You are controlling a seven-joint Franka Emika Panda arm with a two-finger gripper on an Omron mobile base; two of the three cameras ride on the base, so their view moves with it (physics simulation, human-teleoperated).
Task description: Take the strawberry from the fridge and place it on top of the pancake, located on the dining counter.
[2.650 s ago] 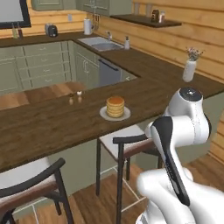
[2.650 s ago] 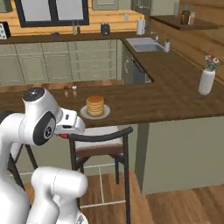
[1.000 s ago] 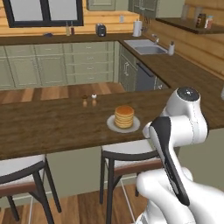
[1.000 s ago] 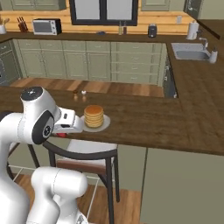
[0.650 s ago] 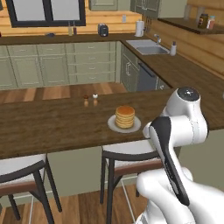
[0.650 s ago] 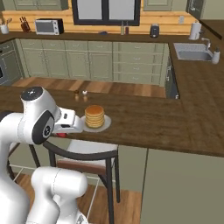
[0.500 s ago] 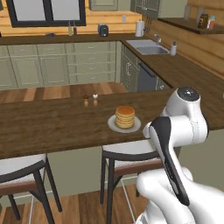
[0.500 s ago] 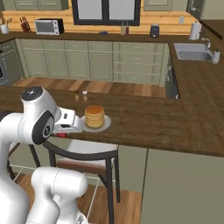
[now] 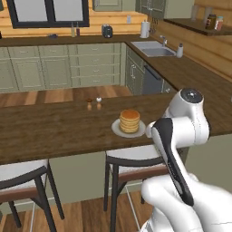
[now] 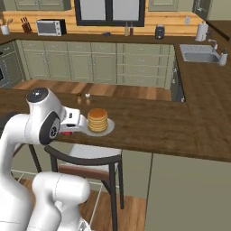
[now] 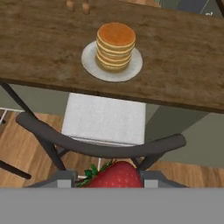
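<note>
Strawberry clamped between the two dark finger tips of the gripper, red flesh bulging up between them with green leaves poking out on one side; in the right base view, a red speck tucked under the hand near the counter edge. Held over the stool, pale seat cushion and curved dark backrest directly beneath, short of the counter's edge and well apart from the stack. Pancake stacked several layers high, golden-tan, centred on a small white plate; same stack seen from the left base view and from the right base view, the hand just beside the plate's rim in the latter. Dining counter of dark brown wood running across under the plate, pale green base below. Salt and pepper shakers upright together on the far side of the counter, behind the stack. Second stool further along to the left. Sink set in the back counter to the right, microwave on the far counter at the left of the right base view.
</note>
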